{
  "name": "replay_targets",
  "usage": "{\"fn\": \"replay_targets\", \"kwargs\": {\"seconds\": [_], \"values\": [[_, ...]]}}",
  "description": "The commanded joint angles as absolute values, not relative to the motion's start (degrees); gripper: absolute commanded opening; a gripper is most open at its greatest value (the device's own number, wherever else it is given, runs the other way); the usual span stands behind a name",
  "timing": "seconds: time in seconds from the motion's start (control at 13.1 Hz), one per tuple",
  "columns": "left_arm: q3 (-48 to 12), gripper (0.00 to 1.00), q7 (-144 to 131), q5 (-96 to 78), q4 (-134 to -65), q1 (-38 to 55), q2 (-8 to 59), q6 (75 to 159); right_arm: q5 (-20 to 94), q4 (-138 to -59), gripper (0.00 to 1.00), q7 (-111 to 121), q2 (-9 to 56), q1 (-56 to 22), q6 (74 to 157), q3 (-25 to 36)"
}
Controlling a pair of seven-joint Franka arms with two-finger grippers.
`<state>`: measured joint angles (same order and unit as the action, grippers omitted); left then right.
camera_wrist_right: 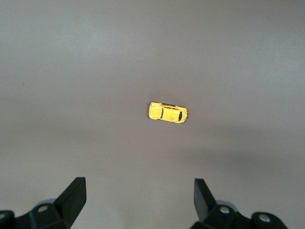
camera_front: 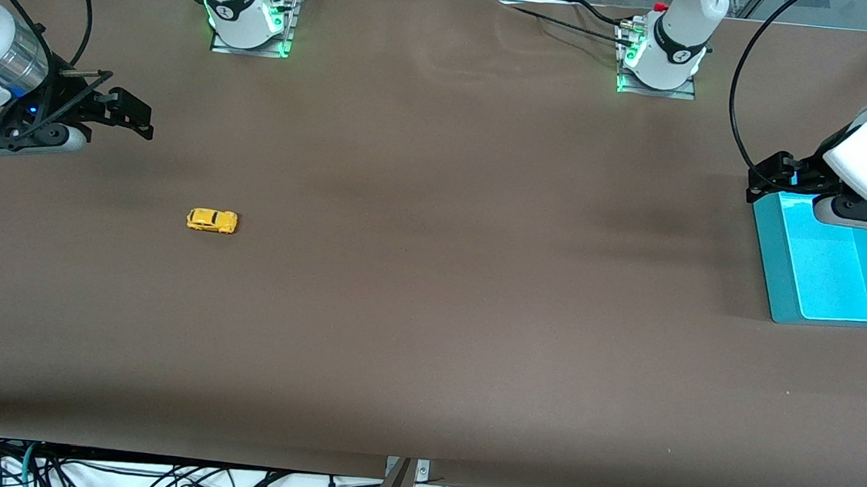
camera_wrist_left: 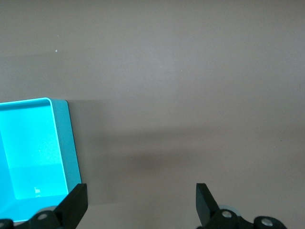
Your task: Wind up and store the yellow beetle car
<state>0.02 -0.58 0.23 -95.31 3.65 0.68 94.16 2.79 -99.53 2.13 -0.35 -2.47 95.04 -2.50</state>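
Observation:
The yellow beetle car (camera_front: 212, 220) sits on its wheels on the brown table, toward the right arm's end; the right wrist view shows the yellow beetle car (camera_wrist_right: 167, 112) from above. My right gripper (camera_front: 130, 113) hangs open and empty in the air, apart from the car; its own view has the right gripper (camera_wrist_right: 140, 191) with jaws spread wide. My left gripper (camera_front: 767, 177) hangs open over the edge of a teal bin (camera_front: 838, 264). In its own view the left gripper (camera_wrist_left: 141, 196) holds nothing.
The teal bin (camera_wrist_left: 38, 157) stands at the left arm's end of the table and looks empty inside. Both arm bases (camera_front: 250, 12) (camera_front: 661, 56) stand along the table's back edge. Cables hang below the table's front edge.

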Motion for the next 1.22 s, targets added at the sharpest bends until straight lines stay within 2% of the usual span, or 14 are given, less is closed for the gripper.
{"fn": "replay_targets", "kwargs": {"seconds": [0.0, 1.14], "values": [[-0.1, 1.00, -1.2, 1.5, -93.5, 4.0, 1.4, 93.1, 2.1, -97.6, 1.00, 1.1, 0.2, -3.1, 93.0, -2.0], [-0.2, 1.00, -1.2, 1.5, -93.4, 4.0, 1.4, 93.1, 2.0, -97.3, 1.00, 2.3, 0.2, -3.1, 91.1, -2.1]]}}
